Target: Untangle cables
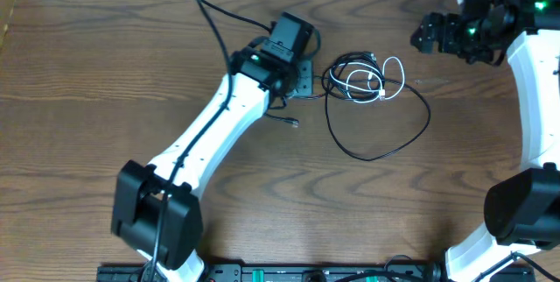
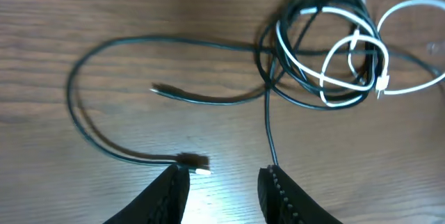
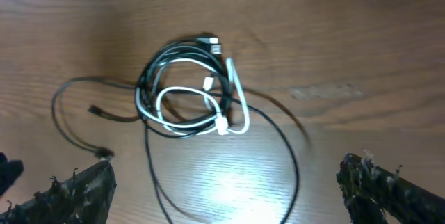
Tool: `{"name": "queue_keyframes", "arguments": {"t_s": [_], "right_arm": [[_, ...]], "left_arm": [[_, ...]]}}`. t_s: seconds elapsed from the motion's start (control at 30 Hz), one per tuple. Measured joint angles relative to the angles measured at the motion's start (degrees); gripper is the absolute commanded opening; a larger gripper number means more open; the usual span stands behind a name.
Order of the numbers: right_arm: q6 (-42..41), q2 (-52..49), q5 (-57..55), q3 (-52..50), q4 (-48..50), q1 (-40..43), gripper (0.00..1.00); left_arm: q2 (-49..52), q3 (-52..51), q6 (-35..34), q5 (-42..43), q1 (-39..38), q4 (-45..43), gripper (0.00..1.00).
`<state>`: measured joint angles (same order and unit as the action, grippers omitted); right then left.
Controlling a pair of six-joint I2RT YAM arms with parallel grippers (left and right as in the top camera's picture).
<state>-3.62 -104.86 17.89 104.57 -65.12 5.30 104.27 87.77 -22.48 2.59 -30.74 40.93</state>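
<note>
Black cable (image 2: 267, 130) and white cable (image 2: 382, 81) knotted upper centre overhead; limp, light, snaggy. Left gripper (image 2: 222, 175) part open, right gripper (image 3: 226, 172) wide, both look empty. Grab black's free plug (image 2: 193, 160), lower left of left-wrist view.

Bright, even light; glare on the table (image 3: 229, 175), wrist views blurred

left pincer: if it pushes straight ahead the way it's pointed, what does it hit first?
Probably the black cable: its plug end lies just ahead of the left pincer, by one finger. Depth is unclear, so bare table could come first.
</note>
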Motion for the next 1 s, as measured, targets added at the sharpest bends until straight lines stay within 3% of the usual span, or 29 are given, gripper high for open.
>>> {"name": "queue_keyframes", "arguments": {"t_s": [0.27,0.4,0.6,1.0], "right_arm": [[1.3,0.0,-2.4,0.0,-1.0,0.5,0.99],[0.7,0.0,-7.9,0.0,-1.9,0.5,0.99],[-2.5,0.0,-16.0,0.0,-2.8,1.0,0.99],[-5.0,0.0,-18.9,0.0,-2.8,2.4,0.99]], "left_arm": [[6.5,0.0,0.1,-0.1,-3.1,-6.7,0.47],[9.2,0.0,0.1,-0.2,-4.0,-11.6,0.56],[14.1,0.0,-0.9,-0.2,-4.2,-17.6,0.58],[18.1,0.0,-7.2,0.1,-4.2,-28.1,0.58]]}}
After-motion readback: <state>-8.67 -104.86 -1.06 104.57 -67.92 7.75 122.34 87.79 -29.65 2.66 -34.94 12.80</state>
